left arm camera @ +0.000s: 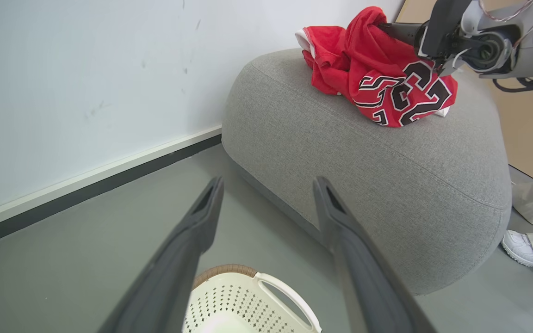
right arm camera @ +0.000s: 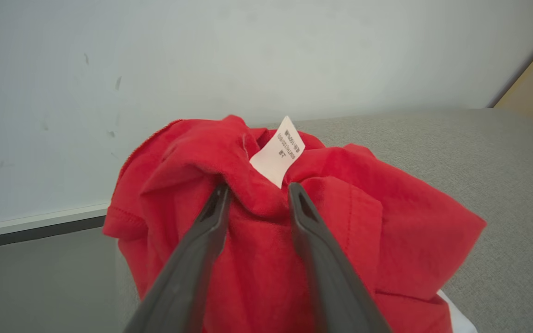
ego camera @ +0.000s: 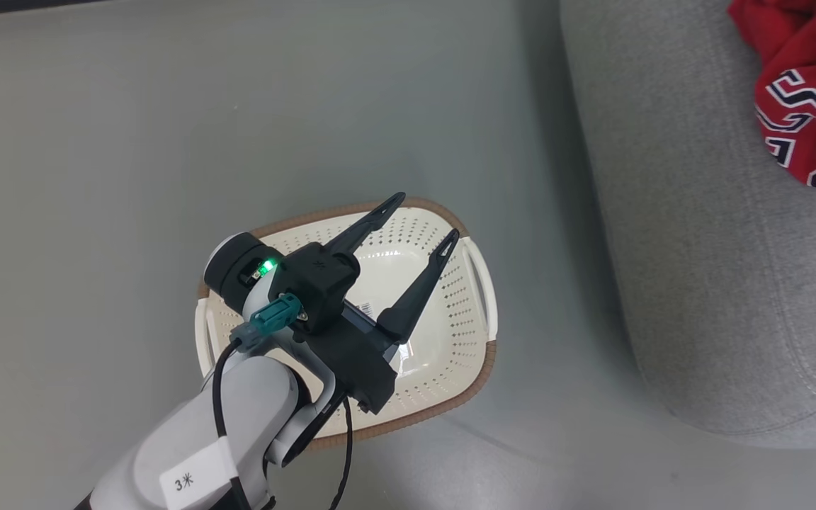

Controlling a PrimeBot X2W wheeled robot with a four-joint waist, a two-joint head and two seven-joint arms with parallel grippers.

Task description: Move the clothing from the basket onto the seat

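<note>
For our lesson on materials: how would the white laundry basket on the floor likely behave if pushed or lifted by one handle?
The basket is perforated plastic and looks empty: probably light and stiff. On the smooth floor it would likely slide, not tip. Lifted by one handle, it should hang tilted.

Grey floor, scuffed white wall w/ dark baseboard, tan panel rt.

clothing: red, crumpled heap on grey seat top | basket: cream, brown-rimmed, upright on floor near seat
</note>
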